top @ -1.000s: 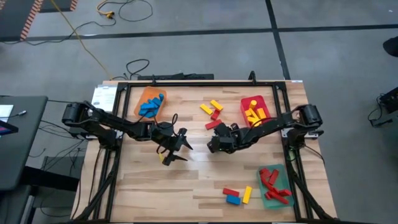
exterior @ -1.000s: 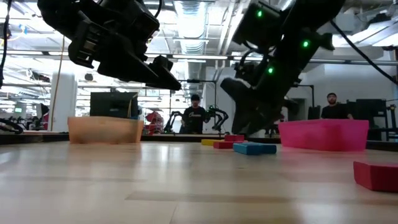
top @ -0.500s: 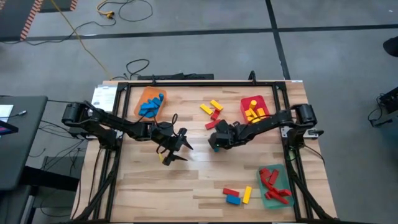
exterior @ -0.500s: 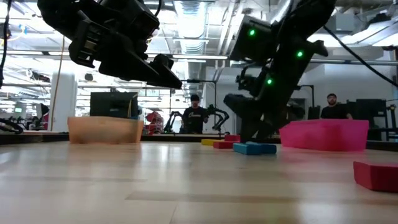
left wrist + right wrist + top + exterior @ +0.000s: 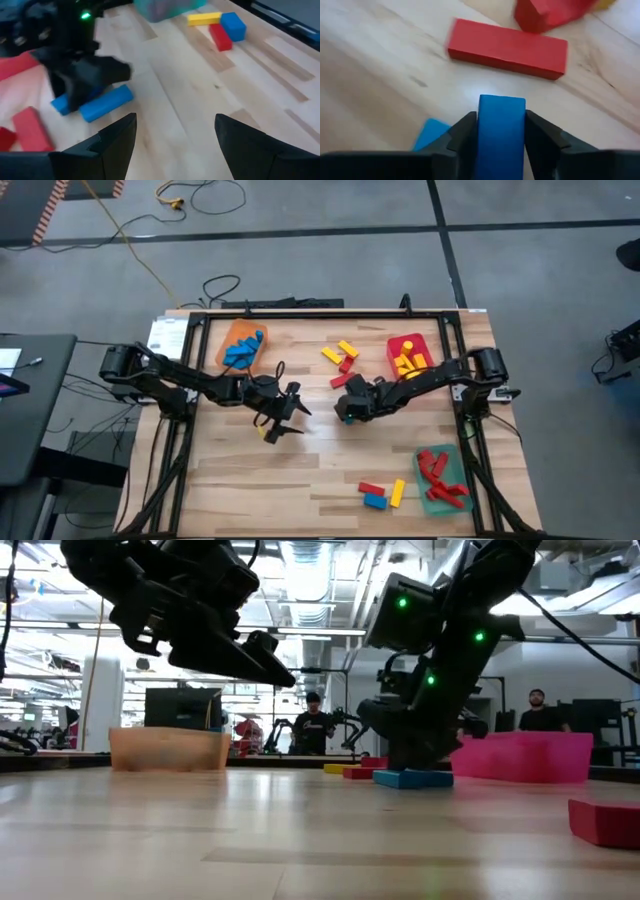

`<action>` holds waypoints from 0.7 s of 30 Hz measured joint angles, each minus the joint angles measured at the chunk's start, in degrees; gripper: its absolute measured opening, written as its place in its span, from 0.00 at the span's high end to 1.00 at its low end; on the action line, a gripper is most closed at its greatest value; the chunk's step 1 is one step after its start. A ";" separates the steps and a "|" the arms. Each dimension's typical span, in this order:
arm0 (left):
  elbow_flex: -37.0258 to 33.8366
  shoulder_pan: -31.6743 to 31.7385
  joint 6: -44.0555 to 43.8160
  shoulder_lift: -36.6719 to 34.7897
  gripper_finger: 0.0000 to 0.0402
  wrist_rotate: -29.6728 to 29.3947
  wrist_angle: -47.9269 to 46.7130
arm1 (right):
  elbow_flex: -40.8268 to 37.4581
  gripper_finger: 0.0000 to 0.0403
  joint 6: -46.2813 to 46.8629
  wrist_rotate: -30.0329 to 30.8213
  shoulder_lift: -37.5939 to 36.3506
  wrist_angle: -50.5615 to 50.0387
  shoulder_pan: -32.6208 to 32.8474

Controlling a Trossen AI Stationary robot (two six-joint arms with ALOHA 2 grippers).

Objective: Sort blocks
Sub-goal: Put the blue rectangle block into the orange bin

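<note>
Sorting is judged partly done. Blue blocks point(image 5: 241, 351) are piled in the orange tray point(image 5: 229, 338) at the far left, yellow ones in the red tray point(image 5: 393, 344) at the far right, and red ones in the green tray point(image 5: 437, 500) at the near right. Still loose on the table point(image 5: 320, 470) are a far-centre cluster of yellow and red blocks point(image 5: 342, 356) and a near group of red, blue and yellow blocks point(image 5: 380, 494).

The right gripper point(image 5: 500, 131) is seen down at the table's centre, its fingers closed against the sides of a blue block point(image 5: 501, 134) that lies on the wood beside a long red block point(image 5: 507, 48).

Compared with a second ago, the right gripper has been lowered onto that block and its jaws narrowed. The left gripper point(image 5: 172, 145) has stayed hovering left of centre, jaws spread and empty.
</note>
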 joint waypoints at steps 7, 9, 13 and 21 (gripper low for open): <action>0.00 3.58 -0.42 0.01 0.38 -0.97 0.86 | 0.00 0.72 -4.97 0.25 -3.06 3.37 1.12; -0.01 4.94 -1.16 0.00 0.39 -0.36 0.95 | 0.00 0.72 -6.88 0.58 -4.69 5.42 1.52; -1.18 7.54 -3.09 0.00 0.42 3.85 5.03 | 0.00 0.70 -12.25 3.34 -8.92 10.44 2.84; -7.74 13.56 -16.31 0.03 0.44 18.05 31.96 | 0.03 0.70 -32.69 9.14 -17.88 29.56 7.10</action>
